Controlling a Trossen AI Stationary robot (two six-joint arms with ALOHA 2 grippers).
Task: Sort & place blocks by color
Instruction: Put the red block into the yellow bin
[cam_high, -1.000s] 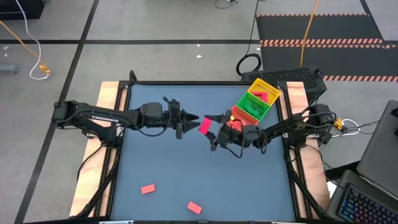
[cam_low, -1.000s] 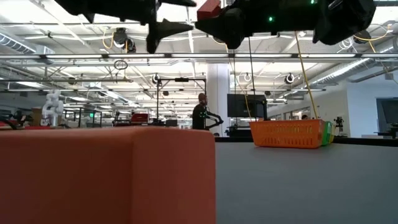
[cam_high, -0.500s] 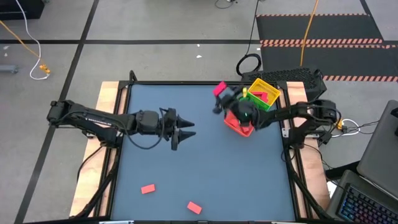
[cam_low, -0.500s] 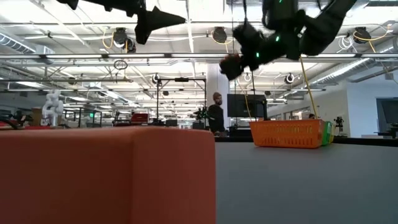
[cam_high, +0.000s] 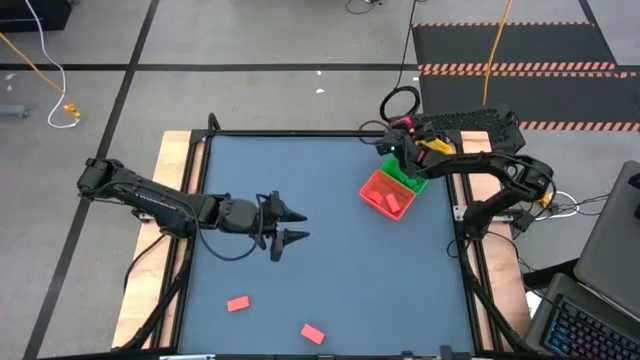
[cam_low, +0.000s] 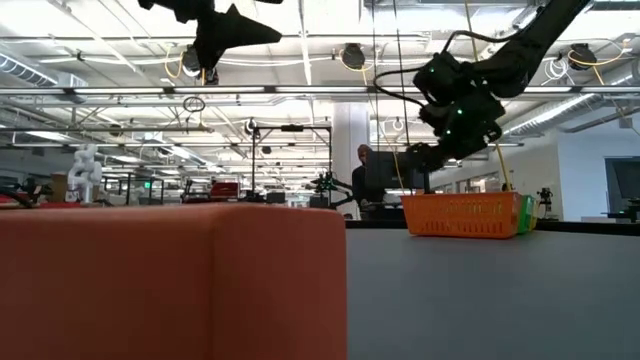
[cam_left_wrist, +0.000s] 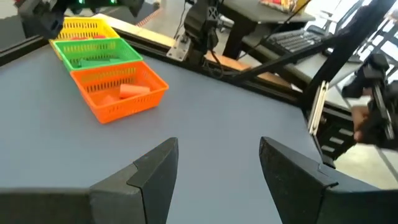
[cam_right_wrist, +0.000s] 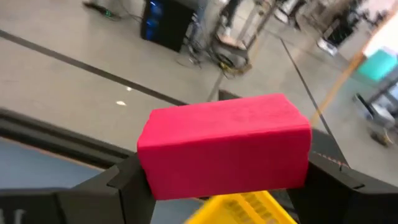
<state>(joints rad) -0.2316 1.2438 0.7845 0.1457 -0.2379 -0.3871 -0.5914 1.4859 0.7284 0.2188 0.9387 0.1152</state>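
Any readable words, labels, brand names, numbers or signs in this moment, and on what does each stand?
None can be read.
The red block held in the right gripper is plain.
The tray carries no label.
The keyboard keys are too small to read.

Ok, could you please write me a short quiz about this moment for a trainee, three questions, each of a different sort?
1. True or false: the jaws of the right arm hold a pink-red rectangular block.
2. How many small red blocks lie loose on the dark blue table top in the high view? A: one. B: two. C: four.
3. Fill in the gap: the jaws of the left arm stand ___ with nothing between them.

Key: 1 true; 2 B; 3 open.
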